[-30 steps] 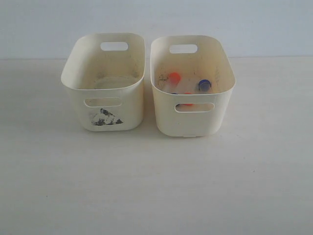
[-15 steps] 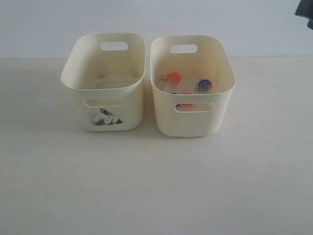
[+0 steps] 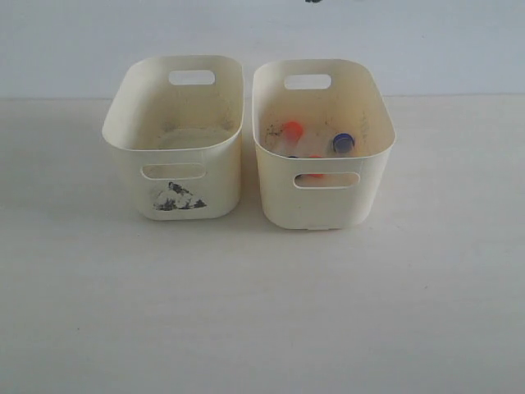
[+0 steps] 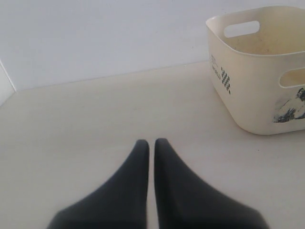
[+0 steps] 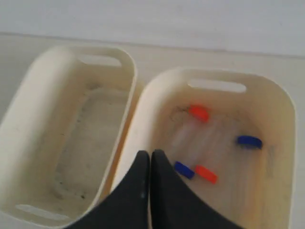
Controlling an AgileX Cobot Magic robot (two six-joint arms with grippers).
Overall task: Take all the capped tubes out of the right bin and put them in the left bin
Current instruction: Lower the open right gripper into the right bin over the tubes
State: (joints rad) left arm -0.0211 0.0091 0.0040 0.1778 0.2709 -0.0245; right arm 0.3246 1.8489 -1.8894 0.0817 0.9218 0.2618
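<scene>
The right bin has a plain front and holds several capped tubes, among them an orange-red cap and a dark blue cap. The left bin, with the black patchy mark, stands just beside it and looks bare inside. From above, the right wrist view shows the right bin with two orange-red caps and two blue caps. My right gripper hangs shut over that bin's rim, holding nothing. My left gripper is shut above the table, well apart from the left bin.
Both bins stand on a pale table before a white back wall. A tiny dark bit of an arm shows at the exterior view's top edge. The left bin lies beside my right gripper.
A dark part of an arm showed at the exterior view's upper right corner half a second ago; now only a speck shows at the top centre. The bins and tubes have not moved.
</scene>
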